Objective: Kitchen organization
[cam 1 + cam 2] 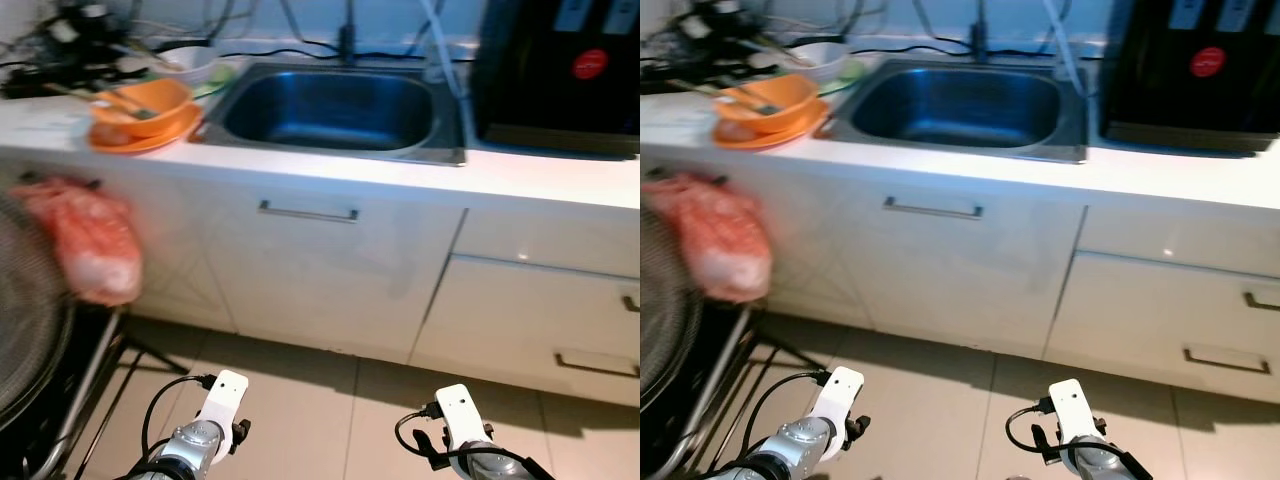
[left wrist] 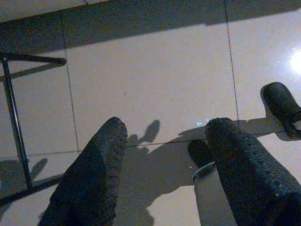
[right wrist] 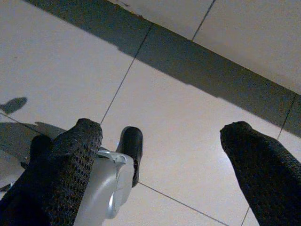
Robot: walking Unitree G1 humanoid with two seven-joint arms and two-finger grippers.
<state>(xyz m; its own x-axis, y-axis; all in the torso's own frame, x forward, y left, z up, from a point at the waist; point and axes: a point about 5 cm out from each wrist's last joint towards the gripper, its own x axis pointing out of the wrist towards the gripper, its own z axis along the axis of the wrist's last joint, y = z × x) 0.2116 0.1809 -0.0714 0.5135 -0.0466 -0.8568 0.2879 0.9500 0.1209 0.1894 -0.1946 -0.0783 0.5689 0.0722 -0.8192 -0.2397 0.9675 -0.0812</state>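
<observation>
A white kitchen counter [image 1: 520,180] runs across the view with a steel sink [image 1: 330,105] set in it. An orange bowl [image 1: 140,105] sits on an orange plate [image 1: 120,142] left of the sink, with a white bowl [image 1: 190,62] behind. Both arms hang low over the tiled floor, their wrists [image 1: 215,410] [image 1: 460,425] at the bottom edge. My left gripper [image 2: 162,155] is open above the tiles with nothing between its fingers. My right gripper [image 3: 164,160] is open too, also over bare floor.
A black appliance [image 1: 560,70] stands on the counter at the right. Cabinet doors and drawers [image 1: 310,265] lie below the counter. An orange plastic bag [image 1: 90,240] hangs at the left above a metal rack [image 1: 60,400]. Cables and clutter [image 1: 60,40] crowd the back left.
</observation>
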